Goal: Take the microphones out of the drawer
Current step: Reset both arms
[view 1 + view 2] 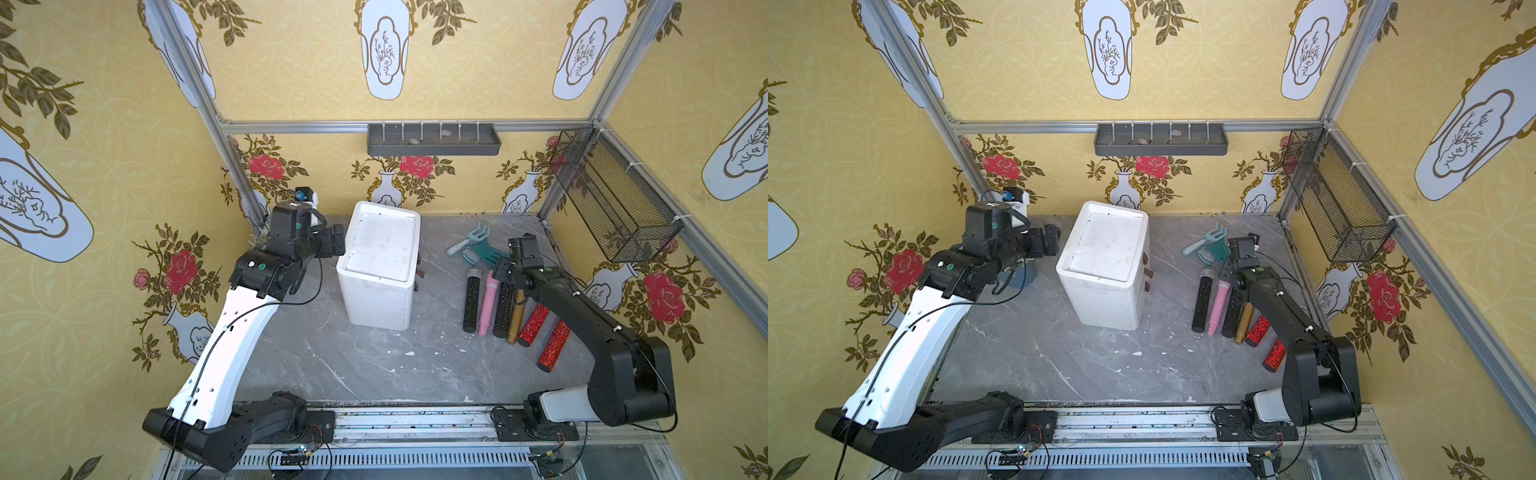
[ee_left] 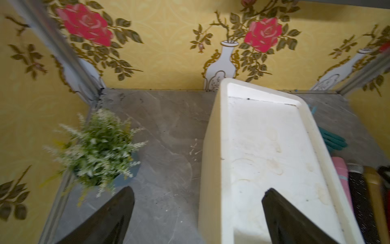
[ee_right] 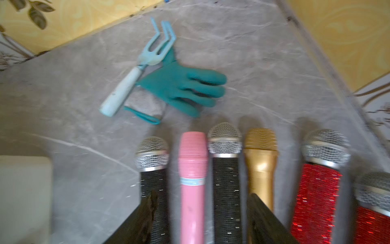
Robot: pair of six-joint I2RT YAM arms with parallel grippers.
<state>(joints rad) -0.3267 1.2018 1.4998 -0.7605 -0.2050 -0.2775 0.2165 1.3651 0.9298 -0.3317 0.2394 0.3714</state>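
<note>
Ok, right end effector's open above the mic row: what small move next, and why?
Probably lift the right end effector straight up: its jaws stand open, empty, straddling the pink microphone and the black microphone beside it, both lying on the table.

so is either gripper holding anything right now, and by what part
Nothing is held. The left gripper is open over the edge of the white drawer unit; the right gripper is open above the pink microphone and a black microphone, gripping neither.

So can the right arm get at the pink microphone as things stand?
Probably yes: the right gripper hangs open over the pink microphone, which lies uncovered, though black microphones lie close on both sides.
</note>
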